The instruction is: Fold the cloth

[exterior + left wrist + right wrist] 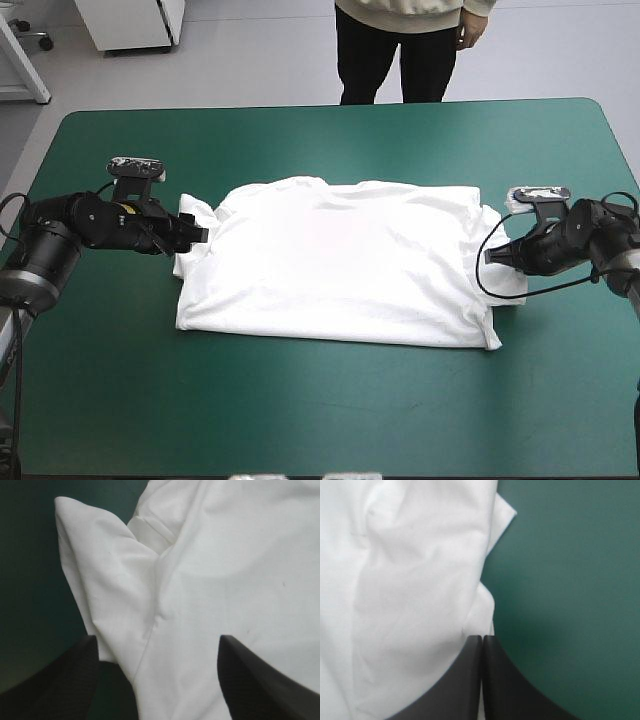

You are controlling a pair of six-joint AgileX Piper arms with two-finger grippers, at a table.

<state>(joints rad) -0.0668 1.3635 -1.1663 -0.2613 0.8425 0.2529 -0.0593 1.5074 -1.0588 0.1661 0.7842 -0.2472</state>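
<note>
**Item:** T-shirt (340, 265), white, short-sleeved

**Location:** folded flat at the middle of the desk (330, 420), on the teal-green cover (120, 400), with one sleeve toward each side edge and some wrinkles across the body

**Left end effector** (157, 639): fingers wide apart, raised well above the shirt's left side; the left sleeve (100, 570) and the cloth beside it lie below and ahead of the fingers; nothing gripped

**Right end effector** (481, 637): fingers closed together to one point, the tip right at the shirt's right edge, with bare cover beside it; whether any cloth is nipped between them cannot be told

**Handling (judged):** light, limp cloth with no stiffness
- it will likely sag and drape from whatever point is held
- stacked layers may slide over one another
- not fragile
- the edge lies thin and flat on the cover, so it is probably hard to get a finger under

**Where to take hold (judged):** at the sleeve or side edge on both sides, level with each other; pinch through all layers so the cloth lifts evenly and the fold line runs straight
</note>
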